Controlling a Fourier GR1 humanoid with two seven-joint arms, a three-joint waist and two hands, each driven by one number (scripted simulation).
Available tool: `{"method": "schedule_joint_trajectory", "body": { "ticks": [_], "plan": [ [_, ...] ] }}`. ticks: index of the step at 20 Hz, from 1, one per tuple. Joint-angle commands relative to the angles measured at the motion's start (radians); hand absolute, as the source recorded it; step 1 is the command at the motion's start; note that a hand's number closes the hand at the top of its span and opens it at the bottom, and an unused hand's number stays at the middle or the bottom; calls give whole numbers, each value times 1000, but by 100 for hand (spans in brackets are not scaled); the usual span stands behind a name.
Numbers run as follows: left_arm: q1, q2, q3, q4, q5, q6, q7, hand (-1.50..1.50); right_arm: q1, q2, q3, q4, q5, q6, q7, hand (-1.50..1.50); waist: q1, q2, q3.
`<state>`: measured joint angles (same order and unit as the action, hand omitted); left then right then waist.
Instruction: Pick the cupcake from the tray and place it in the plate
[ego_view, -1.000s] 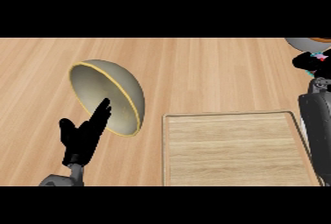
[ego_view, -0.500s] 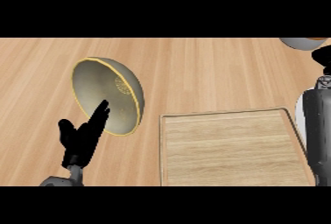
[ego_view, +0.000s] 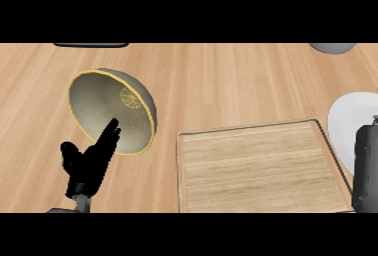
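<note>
Showing no cupcake, the tray at lower right is being seen bare. A light, crushable cake is being assumed, best taken at its base. The left hand, fingers straight, is being held beside the bowl.

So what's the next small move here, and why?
Probably bring the right hand over the plate. The tray shows no cupcake, and the right hand is out of view, so it may be carrying it. The left hand is open at the bowl's near rim.
</note>
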<state>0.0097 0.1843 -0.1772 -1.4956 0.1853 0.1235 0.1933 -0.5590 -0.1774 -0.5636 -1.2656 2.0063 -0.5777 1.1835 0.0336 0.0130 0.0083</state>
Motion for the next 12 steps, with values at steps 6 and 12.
{"method": "schedule_joint_trajectory", "body": {
  "ticks": [6,12],
  "plan": [
    [17,-6,7,14,10,-2,30,0,33,-18,-216,77,-46,-304,90,150,-17,-4,-6],
    [9,-8,24,14,14,5,43,0,83,4,-367,119,-216,-325,20,150,-41,-11,-5]
  ]
}}
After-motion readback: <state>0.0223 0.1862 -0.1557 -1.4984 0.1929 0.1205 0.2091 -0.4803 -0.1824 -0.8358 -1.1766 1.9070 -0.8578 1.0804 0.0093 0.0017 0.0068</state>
